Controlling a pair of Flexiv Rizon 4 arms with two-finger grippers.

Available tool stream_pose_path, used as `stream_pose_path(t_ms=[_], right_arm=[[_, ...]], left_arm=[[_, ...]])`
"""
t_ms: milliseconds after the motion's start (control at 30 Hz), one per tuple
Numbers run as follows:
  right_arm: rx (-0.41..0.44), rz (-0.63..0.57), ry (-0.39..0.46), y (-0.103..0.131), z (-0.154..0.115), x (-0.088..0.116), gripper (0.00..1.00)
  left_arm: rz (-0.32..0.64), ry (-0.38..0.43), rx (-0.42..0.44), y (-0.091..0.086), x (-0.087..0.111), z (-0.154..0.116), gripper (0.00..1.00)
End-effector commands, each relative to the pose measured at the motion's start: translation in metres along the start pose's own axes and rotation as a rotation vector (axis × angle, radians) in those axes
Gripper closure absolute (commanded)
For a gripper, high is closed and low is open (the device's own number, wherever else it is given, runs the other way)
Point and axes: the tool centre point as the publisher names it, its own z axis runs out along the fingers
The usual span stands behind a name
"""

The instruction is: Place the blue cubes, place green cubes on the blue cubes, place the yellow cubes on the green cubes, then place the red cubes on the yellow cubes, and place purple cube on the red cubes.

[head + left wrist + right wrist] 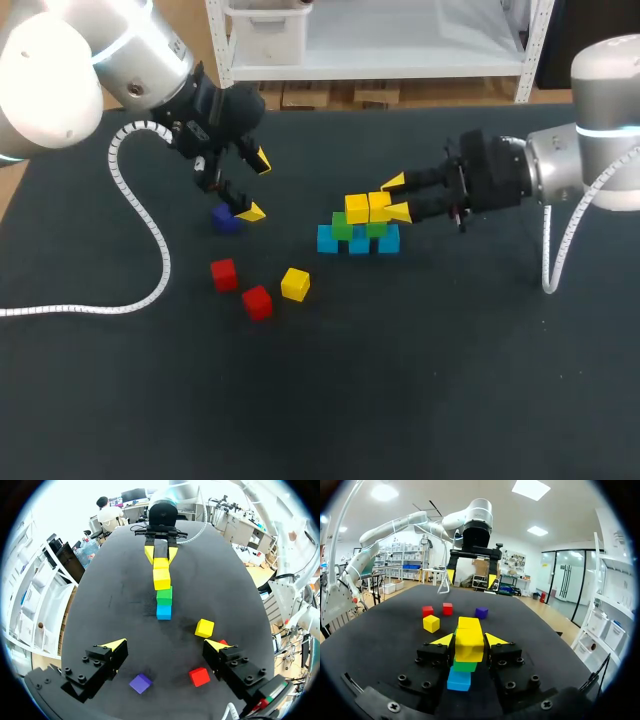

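Head view shows my right arm (560, 165) coming in from three o'clock, right gripper (396, 197) clamped on a yellow cube (380, 206) that sits on the green cubes (342, 228) over the blue cubes (359, 243), dead centre: yellow layer under way, I judge. Next I'd open and back straight out without nudging anything. At ten o'clock my left gripper (257, 187) hangs spread wide above the purple cube (226, 219).
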Motion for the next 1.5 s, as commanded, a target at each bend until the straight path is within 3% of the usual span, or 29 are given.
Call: stream_pose_path(t_ms=[33, 267, 667, 700, 767, 800, 1133, 1167, 1200, 1267, 1300, 1500], right_arm=[[-0.004, 0.001, 0.0, -0.002, 0.001, 0.001, 0.74], [-0.006, 0.003, 0.0, -0.002, 0.001, 0.001, 0.63], [-0.011, 0.003, -0.003, -0.003, 0.002, 0.002, 0.55], [-0.012, 0.004, -0.003, -0.003, 0.003, 0.002, 0.51], [-0.015, 0.006, -0.005, -0.003, 0.002, 0.0, 0.26], [-0.013, 0.008, -0.01, -0.003, 0.0, -0.001, 0.02], [-0.003, 0.008, 0.007, 0.004, -0.027, -0.003, 0.0], [0.0, 0.011, 0.009, 0.005, -0.028, -0.002, 0.02], [0.004, 0.014, 0.01, 0.006, -0.03, -0.001, 0.52], [0.007, 0.017, 0.01, 0.006, -0.031, 0.001, 0.89], [0.008, 0.018, 0.01, 0.006, -0.031, 0.001, 1.0], [0.01, 0.013, 0.008, 0.007, -0.027, 0.003, 1.0]], left_arm=[[0.003, -0.002, 0.002, 0.001, 0.001, 0.0, 0.0], [0.003, -0.002, 0.002, 0.001, 0.001, 0.0, 0.0], [0.003, -0.002, 0.002, 0.001, 0.001, 0.0, 0.0], [0.003, -0.002, 0.002, 0.001, 0.001, 0.0, 0.0], [0.003, -0.002, 0.002, 0.001, 0.001, 0.0, 0.0], [0.003, -0.002, 0.002, 0.001, 0.001, 0.0, 0.0], [0.003, -0.002, 0.002, 0.001, 0.001, 0.0, 0.0], [0.003, -0.002, 0.002, 0.001, 0.001, 0.0, 0.0], [0.003, -0.002, 0.002, 0.001, 0.001, 0.0, 0.0], [0.003, -0.002, 0.002, 0.001, 0.001, 0.0, 0.0], [0.003, -0.002, 0.002, 0.001, 0.001, 0.0, 0.0], [0.003, -0.002, 0.002, 0.001, 0.001, 0.0, 0.0]])
